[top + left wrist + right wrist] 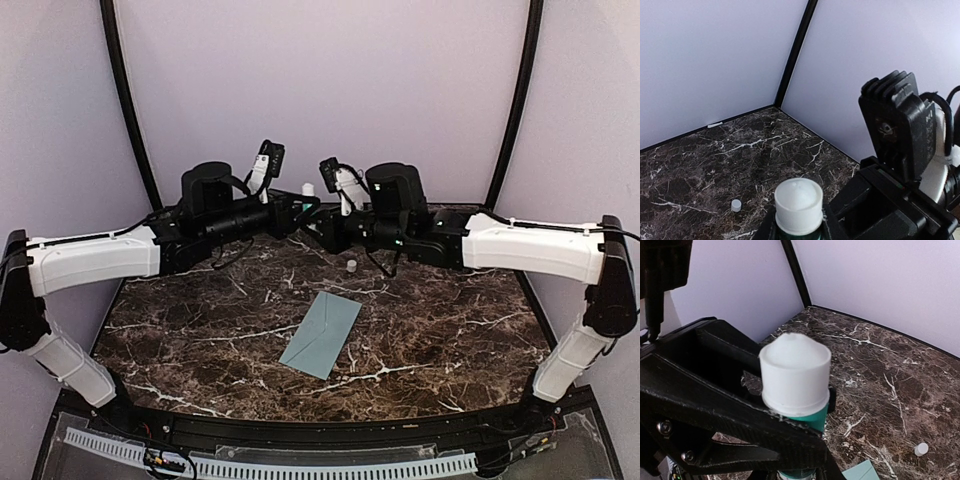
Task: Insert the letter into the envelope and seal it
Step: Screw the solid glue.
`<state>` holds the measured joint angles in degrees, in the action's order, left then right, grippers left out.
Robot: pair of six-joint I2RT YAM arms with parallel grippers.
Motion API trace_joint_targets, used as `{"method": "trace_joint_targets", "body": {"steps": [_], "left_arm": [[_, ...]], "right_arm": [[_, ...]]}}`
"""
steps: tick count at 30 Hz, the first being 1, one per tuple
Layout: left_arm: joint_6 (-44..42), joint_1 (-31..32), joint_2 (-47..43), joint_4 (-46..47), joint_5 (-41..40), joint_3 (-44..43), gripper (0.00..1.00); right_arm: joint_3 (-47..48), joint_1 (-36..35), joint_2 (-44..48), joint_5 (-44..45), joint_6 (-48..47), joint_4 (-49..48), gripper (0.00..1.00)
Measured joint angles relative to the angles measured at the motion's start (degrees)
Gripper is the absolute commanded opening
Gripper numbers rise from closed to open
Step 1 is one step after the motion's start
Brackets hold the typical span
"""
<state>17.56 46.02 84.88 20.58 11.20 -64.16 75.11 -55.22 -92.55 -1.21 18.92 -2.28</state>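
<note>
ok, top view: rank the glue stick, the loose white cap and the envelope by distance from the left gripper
1. glue stick: at the left gripper, far centre, between the two arms.
2. white cap: lying loose, slightly right and nearer the bases.
3. envelope: flat at mid-table, closest to the bases.

A dark brown marble-patterned table top [440, 330], veined in white and edged in black, is enclosed by plain pale lilac walls [320, 80]. These walls are joined at 2 straight black posts [128, 100]. The whole scene is lit softly and evenly.
</note>
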Motion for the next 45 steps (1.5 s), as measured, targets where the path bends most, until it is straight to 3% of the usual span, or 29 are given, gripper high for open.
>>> {"method": "trace_joint_targets", "body": {"steps": [9,15,20,27,35,45], "left_arm": [[3.58,0.00,1.86,-0.90,-4.76,-0.22,0.00],[3.89,0.31,1.53,-0.28,-2.64,-0.33,0.00],[5.75,0.33,0.15,1.77,3.41,-0.33,0.00],[9.11,-2.25,-1.95,8.26,14.51,1.64,0.00],[11.19,-3.06,-2.10,15.67,26.51,2.86,0.00],[15.50,-3.06,-2.08,25.75,36.94,3.04,0.00]], "right_arm": [[4.55,-1.92,-3.65,10.45,-0.20,6.16,0.09],[1.31,-1.90,-1.03,8.90,-0.63,3.82,0.53],[-5.22,-0.68,5.99,4.61,-1.03,-1.07,0.64],[-15.19,6.05,15.91,-11.10,1.79,-12.83,0.67],[-19.21,9.62,15.45,-35.93,5.99,-24.04,0.59],[-18.27,8.37,11.17,-45.62,8.20,-28.65,0.53]]}}
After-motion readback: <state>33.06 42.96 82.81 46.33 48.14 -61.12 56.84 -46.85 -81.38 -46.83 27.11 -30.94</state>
